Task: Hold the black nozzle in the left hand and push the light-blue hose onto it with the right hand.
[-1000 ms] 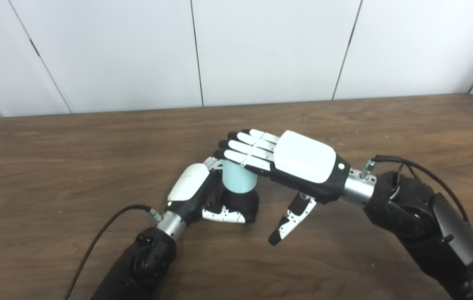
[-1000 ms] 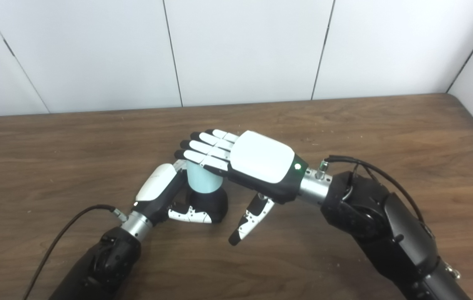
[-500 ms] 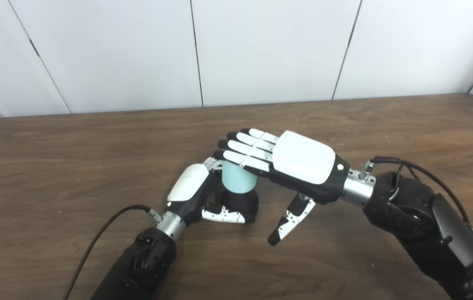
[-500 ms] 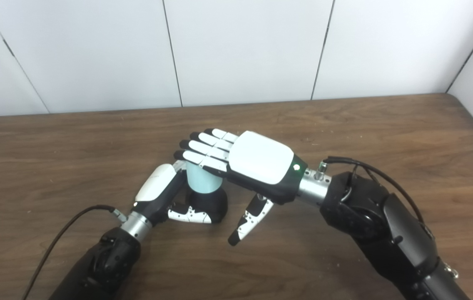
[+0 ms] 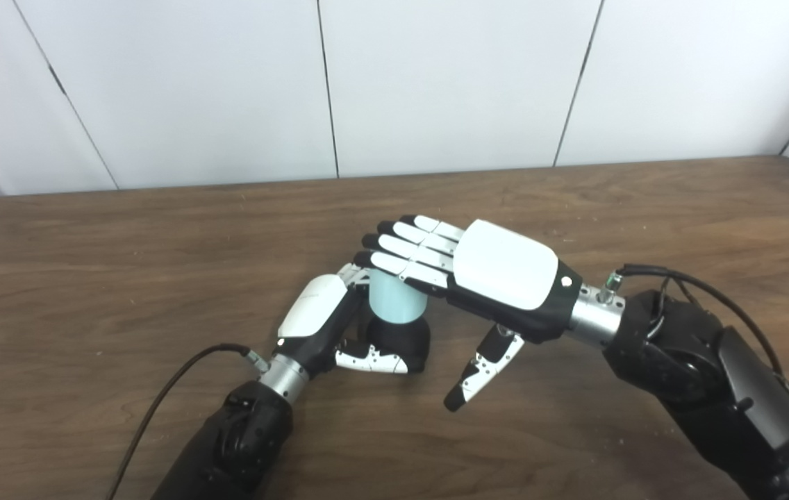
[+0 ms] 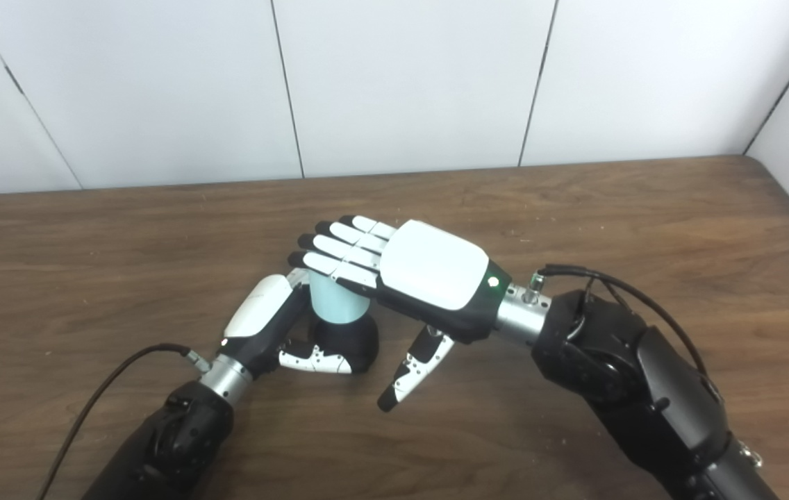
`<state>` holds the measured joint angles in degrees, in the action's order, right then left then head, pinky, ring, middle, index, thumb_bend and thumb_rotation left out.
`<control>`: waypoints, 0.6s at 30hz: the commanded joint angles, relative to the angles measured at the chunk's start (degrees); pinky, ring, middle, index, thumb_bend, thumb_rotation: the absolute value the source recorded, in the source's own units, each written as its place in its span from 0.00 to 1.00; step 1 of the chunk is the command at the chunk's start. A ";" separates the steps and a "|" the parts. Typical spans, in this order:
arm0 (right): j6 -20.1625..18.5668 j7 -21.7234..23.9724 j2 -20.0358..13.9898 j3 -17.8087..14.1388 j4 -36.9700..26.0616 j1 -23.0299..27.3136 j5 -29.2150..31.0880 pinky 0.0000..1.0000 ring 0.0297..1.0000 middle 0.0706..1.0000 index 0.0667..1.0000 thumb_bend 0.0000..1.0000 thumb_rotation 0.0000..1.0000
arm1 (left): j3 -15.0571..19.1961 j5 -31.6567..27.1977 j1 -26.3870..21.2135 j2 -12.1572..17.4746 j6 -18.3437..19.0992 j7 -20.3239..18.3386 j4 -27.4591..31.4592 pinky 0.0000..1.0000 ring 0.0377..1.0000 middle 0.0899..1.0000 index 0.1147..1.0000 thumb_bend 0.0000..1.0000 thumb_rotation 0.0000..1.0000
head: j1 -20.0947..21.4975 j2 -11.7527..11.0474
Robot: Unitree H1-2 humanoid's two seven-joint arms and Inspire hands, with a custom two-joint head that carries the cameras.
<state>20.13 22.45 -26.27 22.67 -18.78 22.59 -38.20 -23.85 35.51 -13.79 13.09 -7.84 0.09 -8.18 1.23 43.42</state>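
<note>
The black nozzle stands on the brown table, and my left hand is shut on its base, thumb across the front. The light-blue hose, a short pale cylinder, sits upright on top of the nozzle. My right hand is open and flat, palm down, with its fingers lying over the hose's top end, which they hide. Its thumb hangs down to the right of the nozzle, apart from it.
The wooden table runs to a white panelled wall at the back. A black cable trails from my left wrist toward the near edge. Another cable loops over my right forearm.
My right hand has stayed almost still over the hose. The left hand, nozzle and hose stay almost still.
</note>
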 commanded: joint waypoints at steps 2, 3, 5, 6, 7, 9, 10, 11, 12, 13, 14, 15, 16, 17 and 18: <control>0.06 4.45 -0.57 2.96 1.49 -1.70 -2.00 0.98 0.99 1.00 0.99 0.81 0.47 | -3.30 1.15 10.28 1.57 0.86 -2.57 -6.03 1.00 1.00 0.90 0.33 0.74 0.52 | 0.02 0.08; 0.14 4.31 -0.53 3.01 1.59 -1.81 -2.08 0.98 0.99 1.00 0.99 0.81 0.47 | -3.32 1.19 10.21 1.58 0.75 -2.48 -6.18 1.00 1.00 0.90 0.33 0.74 0.52 | 0.00 0.15; 0.20 4.18 -0.46 3.13 1.66 -2.00 -2.17 0.98 0.99 1.00 0.98 0.81 0.47 | -3.31 1.20 10.12 1.57 0.68 -2.39 -6.36 1.00 1.00 0.90 0.33 0.74 0.52 | -0.03 0.16; 0.20 4.15 -0.45 3.17 1.67 -2.04 -2.18 0.98 0.99 1.00 0.98 0.81 0.47 | -3.31 1.20 10.10 1.56 0.68 -2.37 -6.39 1.00 1.00 0.90 0.33 0.74 0.52 | -0.03 0.16; 0.16 4.17 -0.42 3.25 1.63 -2.08 -2.24 0.98 0.99 1.00 0.98 0.81 0.47 | -3.31 1.19 10.12 1.55 0.74 -2.39 -6.37 1.00 1.00 0.90 0.33 0.74 0.52 | -0.03 0.16; 0.12 4.17 -0.38 3.39 1.59 -2.15 -2.33 0.98 0.99 1.00 0.98 0.81 0.47 | -3.31 1.19 10.19 1.54 0.90 -2.47 -6.22 1.00 1.00 0.90 0.33 0.74 0.52 | -0.03 0.16; 0.13 4.14 -0.41 3.47 1.58 -2.19 -2.28 0.98 0.99 1.00 0.98 0.81 0.47 | -3.31 1.19 10.26 1.52 1.08 -2.57 -5.99 1.00 1.00 0.90 0.33 0.74 0.52 | -0.09 0.28; 0.20 4.09 -0.46 3.52 1.65 -2.20 -2.16 0.98 0.99 1.00 0.98 0.81 0.47 | -3.31 1.19 10.28 1.52 1.22 -2.66 -5.84 1.00 1.00 0.90 0.33 0.74 0.52 | -0.09 0.28; 0.26 4.08 -0.52 3.56 1.73 -2.18 -2.05 0.98 0.99 1.00 0.98 0.81 0.47 | -3.32 1.18 10.28 1.53 1.26 -2.69 -5.79 1.00 1.00 0.90 0.33 0.74 0.52 | -0.09 0.28; 0.23 4.09 -0.58 3.61 1.77 -2.14 -1.97 0.98 0.99 1.00 0.98 0.81 0.47 | -3.32 1.16 10.27 1.55 1.25 -2.70 -5.79 1.00 1.00 0.90 0.33 0.74 0.52 | -0.05 0.29; 0.21 4.11 -0.61 3.64 1.79 -2.12 -1.94 0.98 0.99 1.00 0.98 0.81 0.47 | -3.32 1.15 10.27 1.56 1.23 -2.70 -5.81 1.00 1.00 0.90 0.33 0.74 0.52 | -0.05 0.29; 0.12 4.18 -0.66 3.66 1.76 -2.09 -1.85 0.98 0.99 1.00 0.98 0.81 0.47 | -3.31 1.13 10.26 1.55 1.25 -2.72 -5.81 1.00 1.00 0.90 0.33 0.74 0.52 | -0.05 0.29; 0.05 4.26 -0.72 3.64 1.69 -2.07 -1.74 0.98 0.99 1.00 0.98 0.81 0.47 | -3.31 1.11 10.26 1.55 1.27 -2.73 -5.80 1.00 1.00 0.90 0.33 0.74 0.52 | -0.07 0.29; 0.01 4.31 -0.77 3.61 1.64 -2.05 -1.64 0.98 0.99 1.00 0.98 0.81 0.47 | -3.31 1.11 10.27 1.54 1.28 -2.73 -5.81 1.00 1.00 0.90 0.33 0.74 0.52 | -0.07 0.29; -0.03 4.36 -0.83 3.58 1.58 -2.04 -1.59 0.98 0.99 1.00 0.98 0.81 0.47 | -3.31 1.12 10.27 1.52 1.28 -2.71 -5.82 1.00 1.00 0.90 0.33 0.74 0.52 | -0.07 0.29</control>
<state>20.09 22.00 -26.18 23.77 -18.67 21.67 -38.96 -23.89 35.42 -13.45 13.27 -7.72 0.00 -7.75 1.14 43.68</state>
